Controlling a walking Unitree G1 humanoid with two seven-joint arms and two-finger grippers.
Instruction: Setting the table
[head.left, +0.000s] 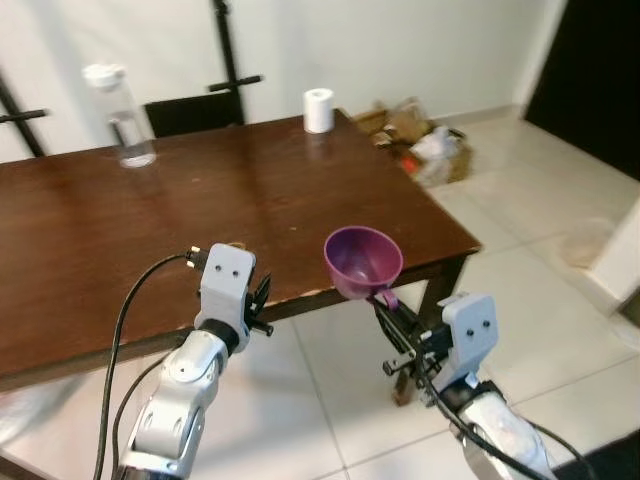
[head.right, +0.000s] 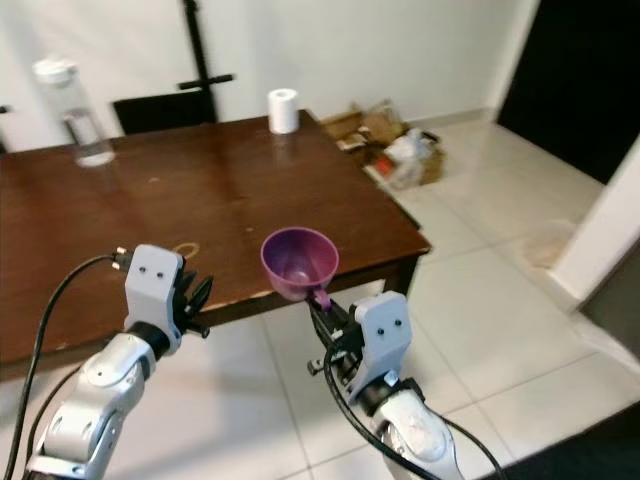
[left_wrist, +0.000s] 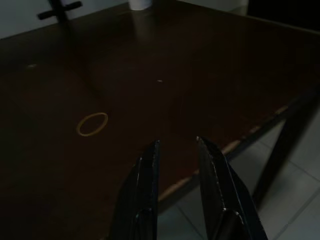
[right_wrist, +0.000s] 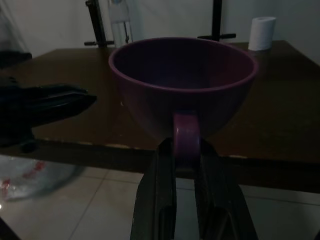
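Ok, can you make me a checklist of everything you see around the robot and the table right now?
Surface: dark brown wooden table, worn along its near edge.
Job's things: purple ceramic cup, upright, held by its handle at the table's near edge, not yet set down.
Clutter: clear plastic bottle with white cap and white paper roll on the far side; thin yellow rubber band lying flat on the table.
Grippers: right gripper, jaws shut on the cup handle; left gripper, jaws slightly open, empty, at the near edge.
Cables: black cable looping along the left arm.
Surroundings: pale tiled floor; heap of bags and boxes past the table's corner.
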